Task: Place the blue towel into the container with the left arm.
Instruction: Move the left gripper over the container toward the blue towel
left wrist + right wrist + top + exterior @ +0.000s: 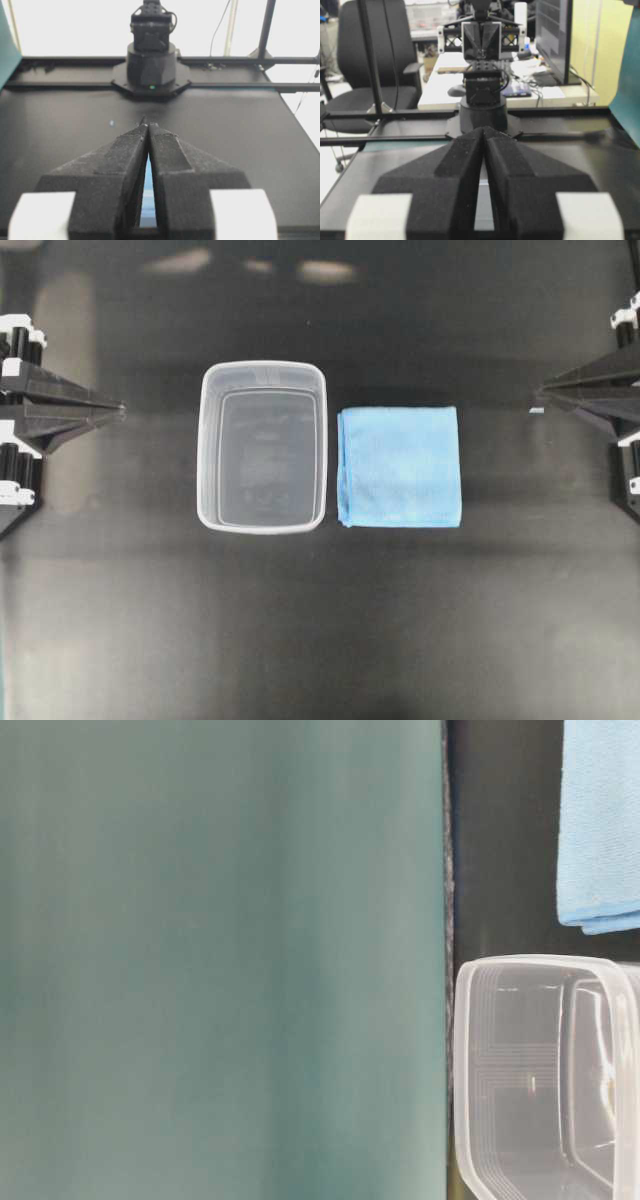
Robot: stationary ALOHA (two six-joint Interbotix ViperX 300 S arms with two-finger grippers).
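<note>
Sitting at 3 o'clock beside the container (263, 447), towel (399, 467) looks unobstructed; left gripper (120, 411) and right gripper (539, 393) closed, empty.

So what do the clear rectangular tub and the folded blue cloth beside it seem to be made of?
The clear rectangular tub looks like thin translucent plastic, glossy: the dark table shows through and its rim catches light. The folded blue cloth looks like soft matte microfibre or terry, with fuzzy texture and layered edges.

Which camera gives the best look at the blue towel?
The overhead view: the whole towel lies folded beside the container. The table-level view catches only one corner. The left wrist view shows a blue sliver between the jaws; the right wrist view, nothing clear.
</note>
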